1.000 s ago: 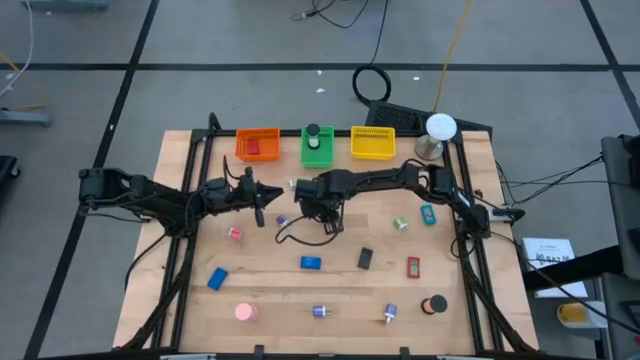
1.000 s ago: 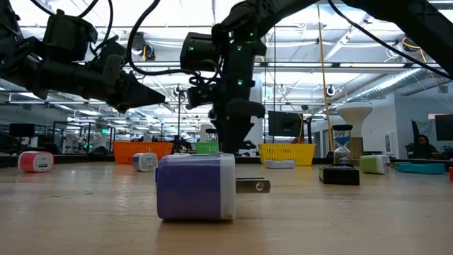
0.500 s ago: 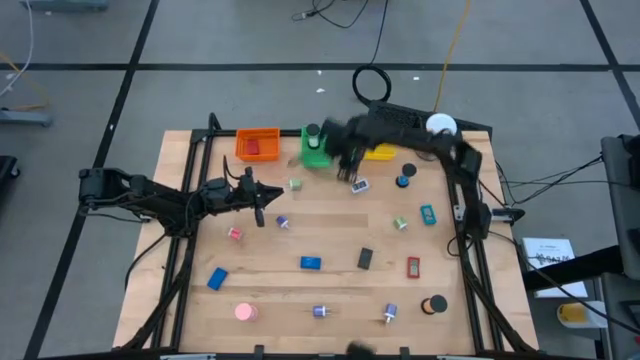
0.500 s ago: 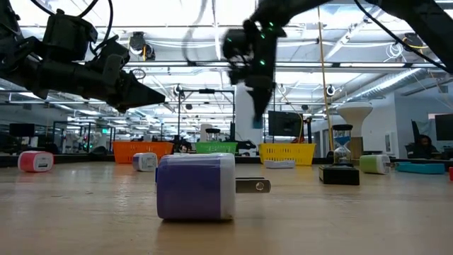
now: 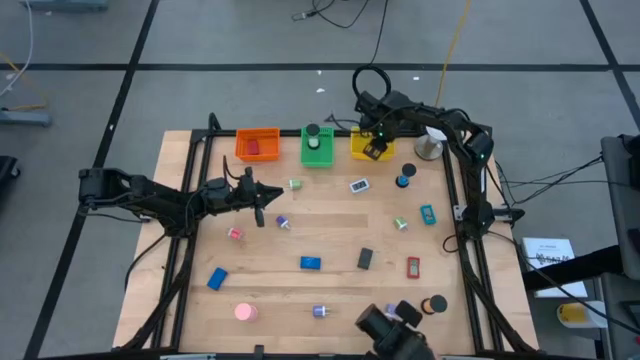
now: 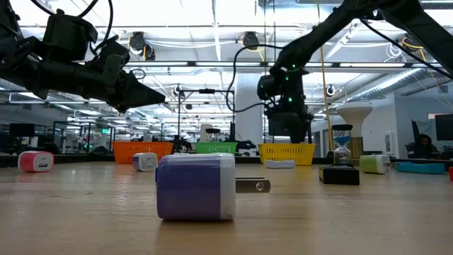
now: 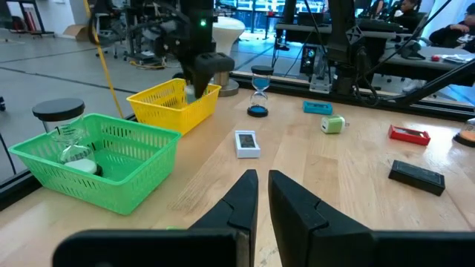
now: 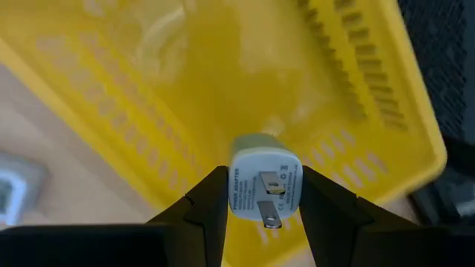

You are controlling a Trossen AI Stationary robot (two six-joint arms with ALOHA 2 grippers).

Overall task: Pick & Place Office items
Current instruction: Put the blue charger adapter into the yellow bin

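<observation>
Right gripper (image 8: pixel 263 194) has swung from table centre to above the yellow bin (image 5: pixel 372 146).
It clamps a plug adapter (image 8: pixel 265 181); left gripper (image 7: pixel 261 194) waits at left, fingers together.

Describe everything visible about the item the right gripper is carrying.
The charger plug is a small rounded block, pale yellow-white, seemingly plastic, with two metal prongs and printed text on the camera-facing end. The right gripper is shut on its sides, holding it in the air over the yellow bin, touching nothing else.
</observation>
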